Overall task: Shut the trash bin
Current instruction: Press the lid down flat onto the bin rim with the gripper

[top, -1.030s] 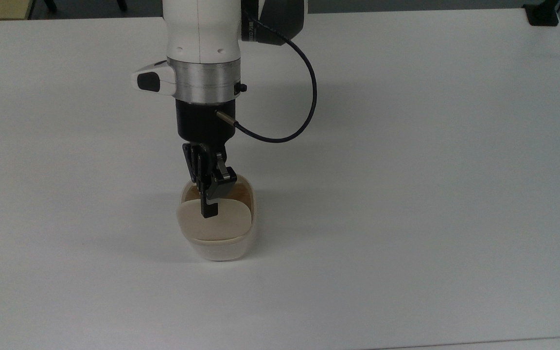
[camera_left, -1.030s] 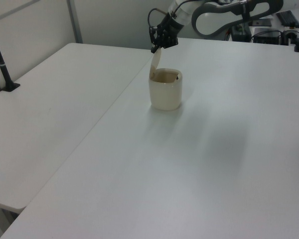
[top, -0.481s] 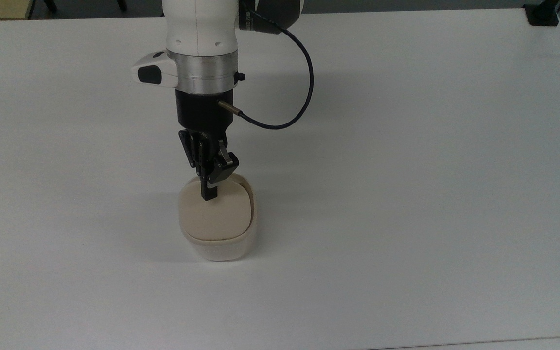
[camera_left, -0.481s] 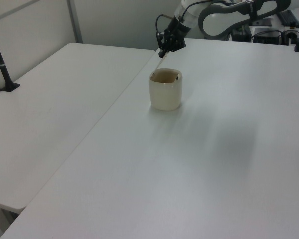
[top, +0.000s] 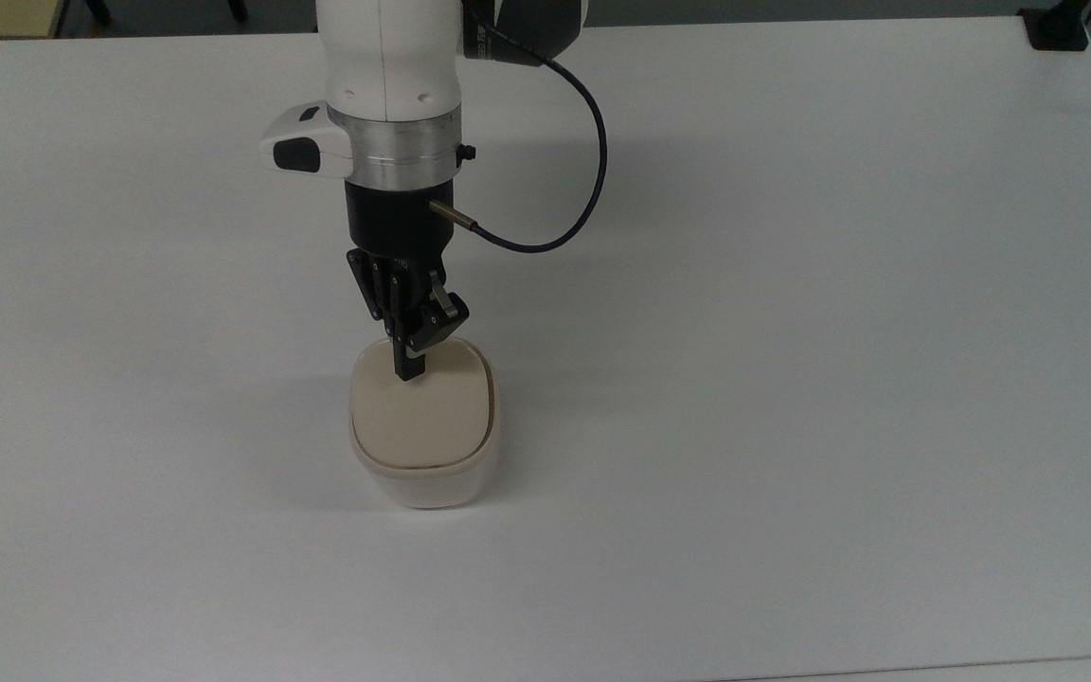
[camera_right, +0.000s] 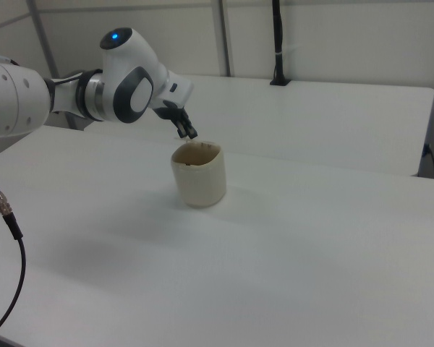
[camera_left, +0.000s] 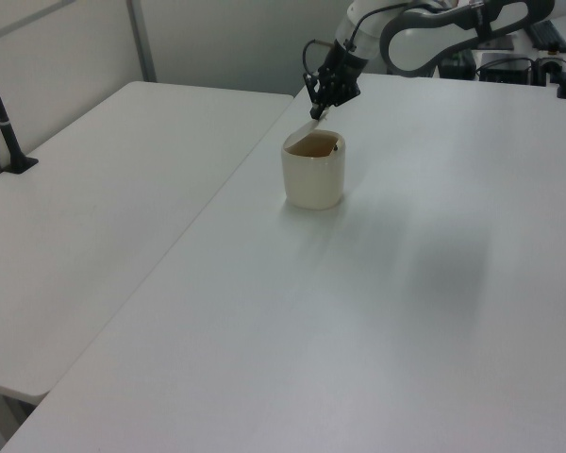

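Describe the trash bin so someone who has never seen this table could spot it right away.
Start at the big white table and follow the white robot arm down to its black tool. Directly beneath the tool's tip stands the trash bin, a small cream-white tub with rounded-square corners and a beige lid. Nothing else stands on the table near it.

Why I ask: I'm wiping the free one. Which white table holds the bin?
The table on the left view's right: the trash bin stands on it near the seam; the other table carries a black post.
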You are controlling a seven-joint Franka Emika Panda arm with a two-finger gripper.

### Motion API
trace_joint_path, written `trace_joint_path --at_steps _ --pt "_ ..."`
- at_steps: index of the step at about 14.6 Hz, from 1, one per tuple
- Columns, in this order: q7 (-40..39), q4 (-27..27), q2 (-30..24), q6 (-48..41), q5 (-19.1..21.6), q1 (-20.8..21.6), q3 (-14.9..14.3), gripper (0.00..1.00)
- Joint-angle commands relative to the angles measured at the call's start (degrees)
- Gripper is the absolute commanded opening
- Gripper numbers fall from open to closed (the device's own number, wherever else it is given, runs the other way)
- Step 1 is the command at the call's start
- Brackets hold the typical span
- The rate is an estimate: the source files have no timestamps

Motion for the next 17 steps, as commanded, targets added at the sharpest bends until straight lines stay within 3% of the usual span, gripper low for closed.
trace_joint_path --at_steps 1,17 --pt "-3.27 -3.94 -2.22 -1.87 -0.65 0.06 -0.06 0.0" --pt "-4.15 -5.79 0.15 -2.04 -1.44 0.68 0.73 0.0"
